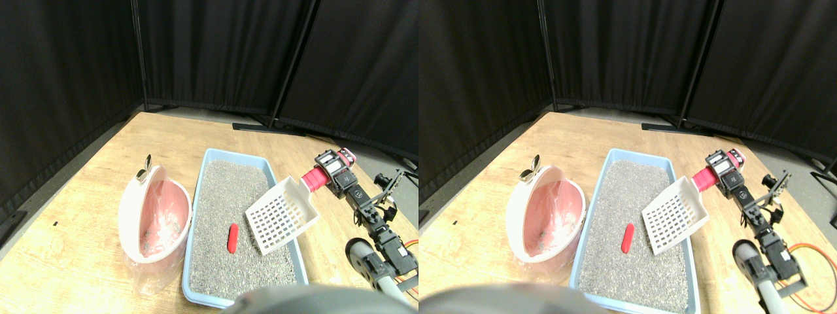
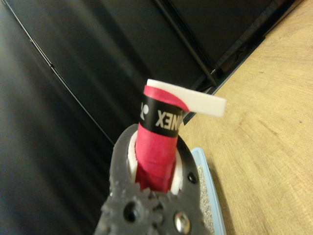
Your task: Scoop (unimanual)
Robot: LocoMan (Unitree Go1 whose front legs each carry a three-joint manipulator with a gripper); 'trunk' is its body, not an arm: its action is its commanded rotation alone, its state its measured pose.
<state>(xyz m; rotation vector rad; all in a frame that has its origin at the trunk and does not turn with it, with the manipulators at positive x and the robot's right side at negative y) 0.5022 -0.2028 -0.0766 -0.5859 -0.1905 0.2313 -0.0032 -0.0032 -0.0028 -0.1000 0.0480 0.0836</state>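
right gripper [image 1: 325, 175] clamped around the red-wrapped handle [image 2: 157, 147] of a white slotted scoop [image 1: 282, 214], scoop raised above the right side of a blue litter tray [image 1: 196, 196], red piece [image 1: 232, 237] lying on grey litter, pink-lined white bin [image 1: 134, 209] just left, wooden counter [image 1: 78, 216]

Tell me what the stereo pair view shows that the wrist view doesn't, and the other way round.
Only the stereo pair shows the red cylinder lying on the litter, the pink bin left of the tray with a clear bag liner, the scoop's slotted white blade hovering over the litter, and the right manipulator's arm. Only the wrist view shows up close the right gripper clamped around the red wrapped handle, with its black band. Both show the scoop handle, the blue litter tray, grey litter, wooden counter and black curtain screens.
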